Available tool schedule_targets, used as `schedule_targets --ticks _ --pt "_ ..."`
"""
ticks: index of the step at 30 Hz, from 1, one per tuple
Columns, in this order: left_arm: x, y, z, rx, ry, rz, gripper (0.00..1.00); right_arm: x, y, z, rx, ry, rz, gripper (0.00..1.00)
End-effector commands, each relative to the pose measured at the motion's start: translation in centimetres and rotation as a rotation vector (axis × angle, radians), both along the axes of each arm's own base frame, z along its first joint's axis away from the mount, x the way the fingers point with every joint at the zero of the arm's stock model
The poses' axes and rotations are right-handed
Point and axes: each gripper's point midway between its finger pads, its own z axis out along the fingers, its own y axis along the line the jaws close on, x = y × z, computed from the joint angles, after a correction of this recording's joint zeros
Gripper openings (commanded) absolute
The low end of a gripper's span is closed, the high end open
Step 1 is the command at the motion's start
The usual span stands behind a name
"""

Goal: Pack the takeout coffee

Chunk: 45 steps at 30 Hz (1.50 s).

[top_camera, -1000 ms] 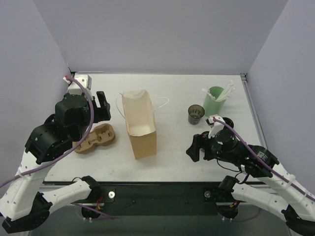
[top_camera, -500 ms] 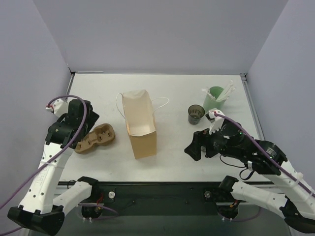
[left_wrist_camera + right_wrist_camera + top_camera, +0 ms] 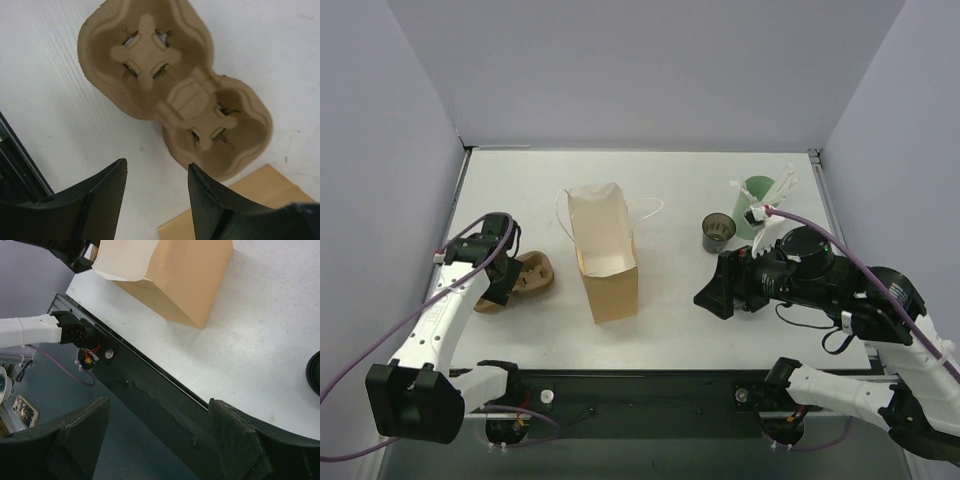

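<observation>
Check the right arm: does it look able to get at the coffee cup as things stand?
Probably yes. The right gripper is open and empty, and the coffee cup stands just beyond it with nothing between them. The green cup close beside it could crowd the grasp.

The cup tray [image 3: 175, 95] is rough, matt moulded pulp. The bag [image 3: 615, 290] is smooth tan paper; the counter [image 3: 60, 100] is matt white, finely grained
</observation>
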Motion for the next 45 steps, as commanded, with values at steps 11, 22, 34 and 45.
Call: schedule_targets --ticks 11,22,34,45 --pt "8.1 -1.8 -0.3 -0.407 -0.214 0.639 0.57 0.2 1.2 0.1 -0.078 0.058 0.06 0.82" --pt "8.3 -0.1 -1.2 -0.396 -0.218 0.678 0.56 0.8 1.2 0.7 -0.084 0.055 0.075 0.82" --pt "6.9 -0.2 -2.8 -0.395 -0.118 0.774 0.56 1.1 1.5 0.8 -0.074 0.073 0.067 0.82" --pt "6.4 -0.1 -3.9 -0.403 -0.112 0.841 0.56 1.6 1.6 0.7 -0.079 0.084 0.048 0.82"
